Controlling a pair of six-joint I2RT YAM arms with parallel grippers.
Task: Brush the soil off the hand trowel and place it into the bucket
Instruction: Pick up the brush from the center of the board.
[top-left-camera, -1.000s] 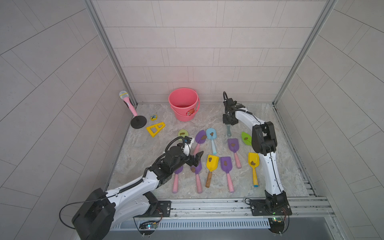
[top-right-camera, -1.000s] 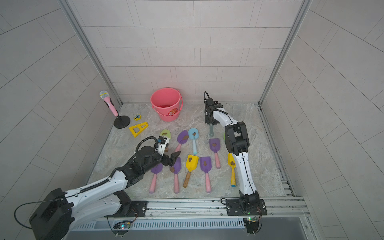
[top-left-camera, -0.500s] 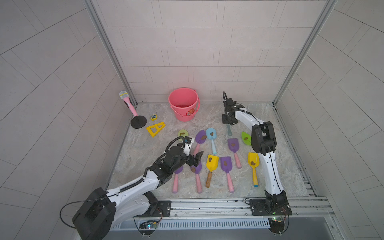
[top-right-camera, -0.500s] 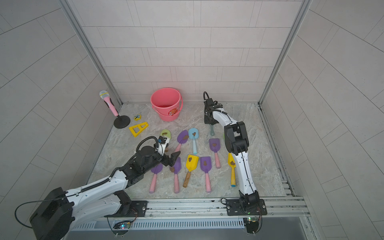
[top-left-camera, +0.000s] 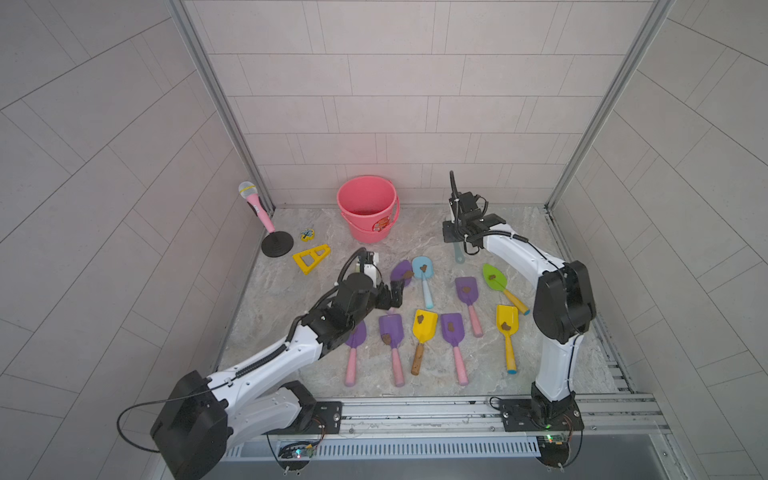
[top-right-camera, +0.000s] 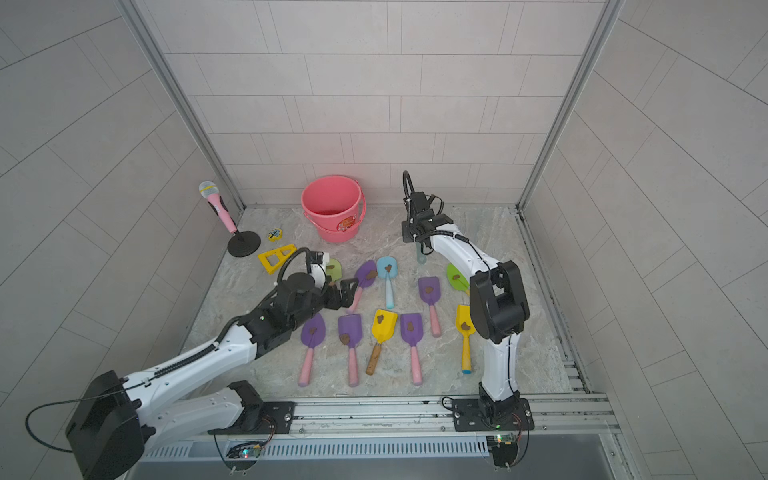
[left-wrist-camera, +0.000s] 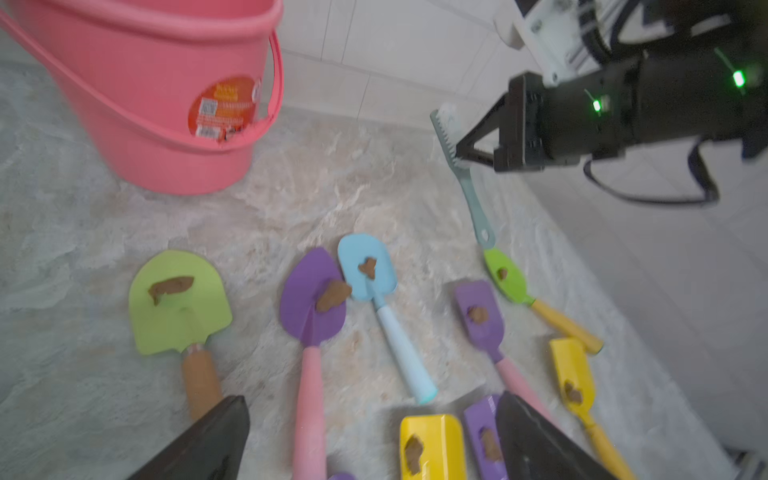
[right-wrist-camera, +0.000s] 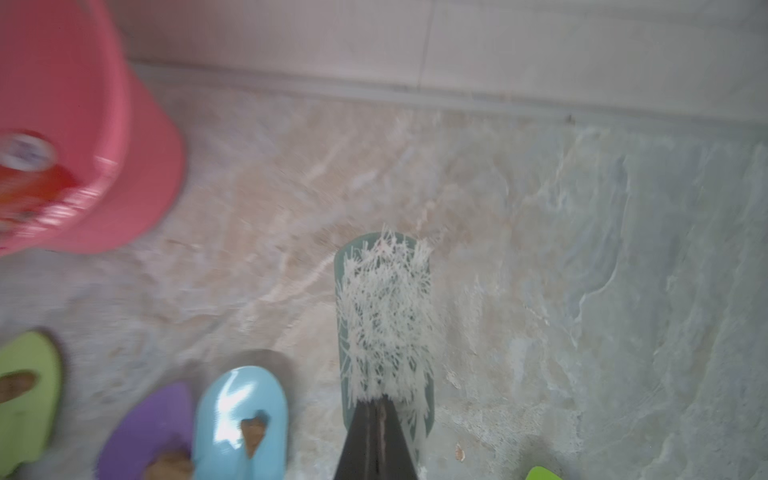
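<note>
Ten hand trowels (top-right-camera: 384, 324) are laid in two rows on the marbled floor (top-left-camera: 270, 299), and a lump of soil (top-left-camera: 420, 319) is carried on every blade. In the near row, purple and yellow blades are mixed, with handles pointed toward the near edge. Just beyond that row, at centre-left, the left gripper (top-left-camera: 390, 296) is held raised with its jaws spread wide. In the left wrist view the pink handle of a pointed purple trowel (left-wrist-camera: 311, 299) is seen between the fingers, ungripped; whether it is touched cannot be told. A blue trowel (top-left-camera: 423, 268) is set just right of that blade, and a round green trowel (top-right-camera: 333, 269) to its left. Farther back on the right, the right gripper (left-wrist-camera: 460, 153) is pressed together on a grey-green brush (right-wrist-camera: 384, 316), pinched just below the white bristles, with the handle slanted toward the far row. The bucket (top-left-camera: 361, 232) is stood upright at the far centre, near the back wall, well apart from both grippers. A toy microphone (top-left-camera: 253, 203) and a yellow triangle (top-left-camera: 311, 258) are placed at the far left.
</note>
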